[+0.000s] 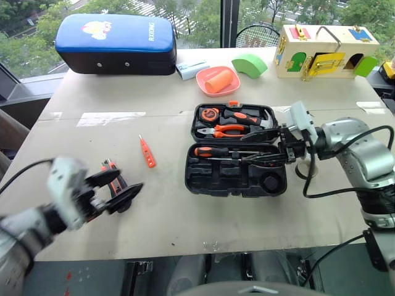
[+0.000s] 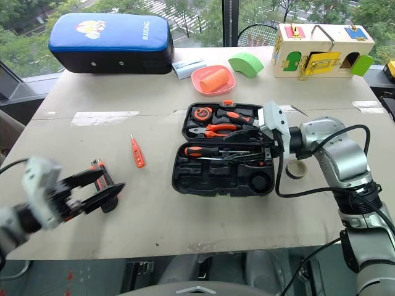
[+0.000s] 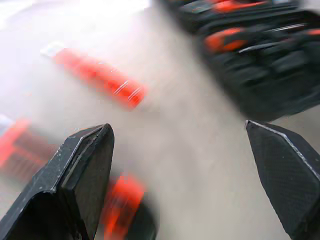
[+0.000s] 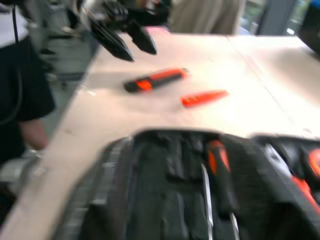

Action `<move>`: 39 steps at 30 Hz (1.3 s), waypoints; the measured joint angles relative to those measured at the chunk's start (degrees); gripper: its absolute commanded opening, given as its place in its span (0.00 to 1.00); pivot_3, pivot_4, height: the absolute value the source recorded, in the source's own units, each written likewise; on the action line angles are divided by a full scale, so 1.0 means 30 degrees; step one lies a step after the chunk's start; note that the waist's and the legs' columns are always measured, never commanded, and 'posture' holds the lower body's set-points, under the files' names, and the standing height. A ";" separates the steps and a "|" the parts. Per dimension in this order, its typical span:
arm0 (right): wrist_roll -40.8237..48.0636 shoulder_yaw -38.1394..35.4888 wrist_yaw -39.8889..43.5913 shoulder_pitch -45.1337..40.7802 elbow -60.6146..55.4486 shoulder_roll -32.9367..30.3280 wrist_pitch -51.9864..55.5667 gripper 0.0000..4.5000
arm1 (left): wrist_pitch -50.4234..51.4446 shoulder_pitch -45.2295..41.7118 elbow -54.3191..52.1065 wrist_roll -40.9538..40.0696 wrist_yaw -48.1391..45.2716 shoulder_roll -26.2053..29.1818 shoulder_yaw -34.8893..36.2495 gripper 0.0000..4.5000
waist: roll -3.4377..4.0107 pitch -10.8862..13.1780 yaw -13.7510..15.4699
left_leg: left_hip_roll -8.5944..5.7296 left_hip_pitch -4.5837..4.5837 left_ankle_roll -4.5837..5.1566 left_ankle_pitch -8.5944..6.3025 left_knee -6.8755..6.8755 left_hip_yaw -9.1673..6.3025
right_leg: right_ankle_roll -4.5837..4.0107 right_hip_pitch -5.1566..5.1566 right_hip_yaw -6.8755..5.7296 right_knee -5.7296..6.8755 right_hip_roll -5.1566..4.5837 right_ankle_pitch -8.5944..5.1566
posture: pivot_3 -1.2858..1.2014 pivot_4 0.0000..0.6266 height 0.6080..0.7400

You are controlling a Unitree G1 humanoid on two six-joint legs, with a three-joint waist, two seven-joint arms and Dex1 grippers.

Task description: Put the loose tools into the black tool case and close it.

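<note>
My left end effector (image 1: 120,188) is hanging released over the utility knife (image 2: 103,176) — my right end effector (image 1: 271,145) is gaping above the black tool case (image 1: 236,169), where a screwdriver (image 1: 219,152) is lying crosswise.

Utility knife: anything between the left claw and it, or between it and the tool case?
Nothing visible. The left claw hangs open right over the utility knife. Bare table runs from the knife to the open black tool case; the tester screwdriver lies off to the side.
</note>
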 measured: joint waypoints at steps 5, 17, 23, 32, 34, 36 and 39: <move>0.0266 -0.0054 0.0219 -0.0183 -0.0253 -0.0046 0.0133 0.97 | 0.0917 0.1266 -0.0334 -0.0333 0.2287 -0.1134 0.1723 1.00 | -0.0013 -0.0009 0.0489 | -0.0003 0.0003 0.0002 -0.0002 0.0006 -0.0009 | -0.0013 0.0003 -0.0029 -0.0003 -0.0011 0.0008 | 0.52 0.24 0.96; 0.0120 -0.0195 -0.1673 0.0867 -0.1940 0.0082 0.0092 0.97 | 1.0312 -1.1019 0.0911 -0.3254 1.2817 -0.0367 -0.1788 1.00 | -0.0072 -0.0053 0.0467 | -0.0013 -0.0005 -0.0013 0.0006 0.0018 -0.0013 | -0.0008 -0.0011 -0.0016 0.0034 0.0009 0.0014 | 0.52 0.24 0.96; 0.0118 -0.0236 -0.2896 0.1868 -0.3011 0.0266 0.0275 0.97 | 1.4432 -1.5147 0.1899 -0.1927 1.6204 -0.2990 -0.4162 1.00 | -0.0119 -0.0069 0.0205 | -0.0012 -0.0032 -0.0025 0.0013 0.0024 -0.0016 | -0.0008 -0.0036 -0.0014 0.0042 0.0022 0.0014 | 0.52 0.24 0.96; 0.0151 -0.0256 -0.3818 0.2935 -0.4054 0.0304 0.0399 0.97 | 1.4933 -1.7719 0.5299 -0.0058 1.8573 -0.4402 -0.6961 1.00 | -0.0131 -0.0076 0.0127 | -0.0016 -0.0028 -0.0038 0.0021 0.0018 -0.0017 | -0.0008 -0.0039 -0.0010 0.0048 0.0024 0.0014 | 0.52 0.24 0.96; 0.0160 -0.0282 -0.3879 0.3056 -0.4116 0.0254 0.0403 0.97 | 1.4902 -1.7937 0.5788 0.0122 1.8855 -0.4623 -0.7082 1.00 | -0.0132 -0.0079 0.0113 | -0.0015 -0.0023 -0.0041 0.0022 0.0018 -0.0017 | -0.0008 -0.0038 -0.0009 0.0051 0.0021 0.0014 | 0.52 0.24 0.96; 0.0166 -0.0314 -0.3961 0.3139 -0.4175 0.0210 0.0403 0.97 | 1.4887 -1.8123 0.6042 0.0228 1.8981 -0.4676 -0.7156 1.00 | -0.0130 -0.0081 0.0110 | -0.0015 -0.0020 -0.0047 0.0027 0.0022 -0.0018 | -0.0008 -0.0037 -0.0010 0.0062 0.0021 0.0014 | 0.52 0.24 0.96; 0.0174 -0.0395 -0.4133 0.3297 -0.4339 0.0172 0.0401 1.00 | 1.4894 -1.9159 0.6966 0.1145 1.9064 -0.5325 -0.7427 0.88 | -0.0117 -0.0098 0.0363 | -0.0025 -0.0011 -0.0059 0.0036 0.0036 -0.0022 | -0.0007 -0.0029 -0.0017 0.0080 0.0020 0.0016 | 0.52 0.24 0.96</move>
